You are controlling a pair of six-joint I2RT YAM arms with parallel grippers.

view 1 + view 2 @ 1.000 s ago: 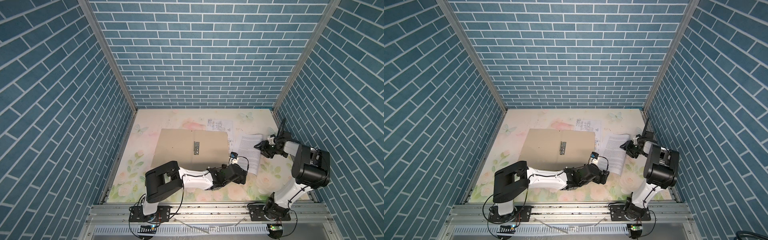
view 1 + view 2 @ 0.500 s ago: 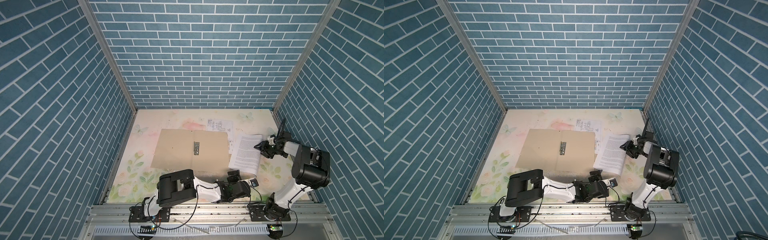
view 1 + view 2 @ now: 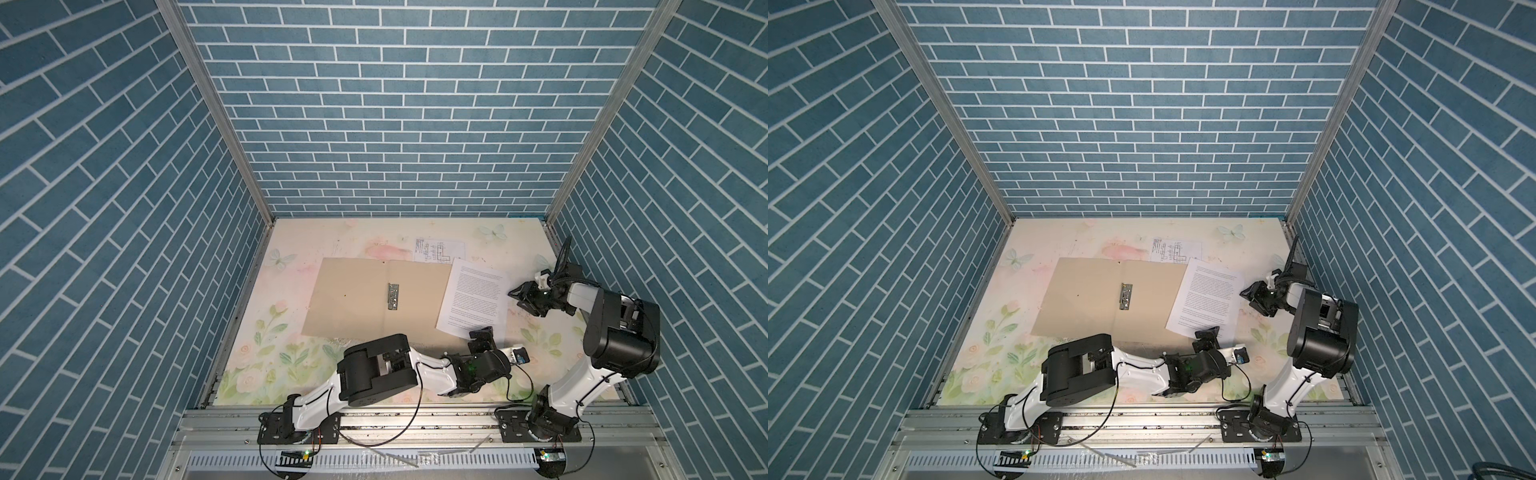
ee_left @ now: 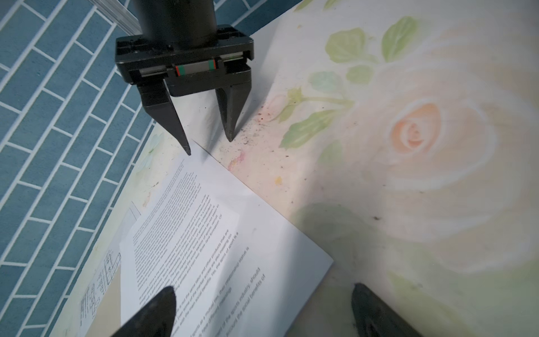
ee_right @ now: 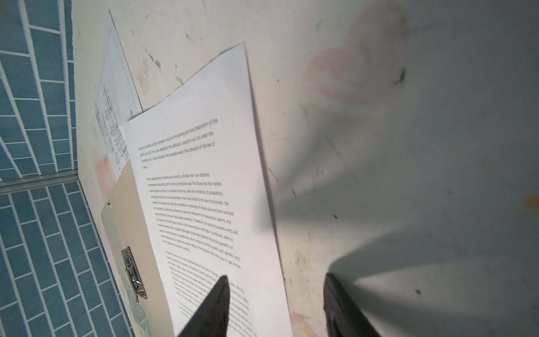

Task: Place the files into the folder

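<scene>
Your left pincer [image 4: 264, 286] stands wide and empty, astride the near corner of the text sheet [image 3: 473, 301] at its 6 o'clock. Your right pincer [image 4: 209, 146], half wide and empty, is at its 3 o'clock. The sheet overlaps only the 3 o'clock edge of the folder [image 3: 353, 299]. Pinching flat paper may crumple it or slide it off.

folder [image 3: 353, 299]: smooth matt beige card | clip [image 3: 393, 296]: shiny metal | text sheet [image 3: 473, 301]: smooth matt white paper | drawing sheet [image 3: 440, 251]: thin white paper | table [image 3: 282, 345]: matt floral print, scuffed, dirt-specked | left end effector [image 4: 264, 287] and right end effector [image 4: 209, 146]: matt black plastic | walls [image 3: 395, 104]: matt blue brick-pattern print | frame post [image 3: 219, 112]: dull pale metal
</scene>
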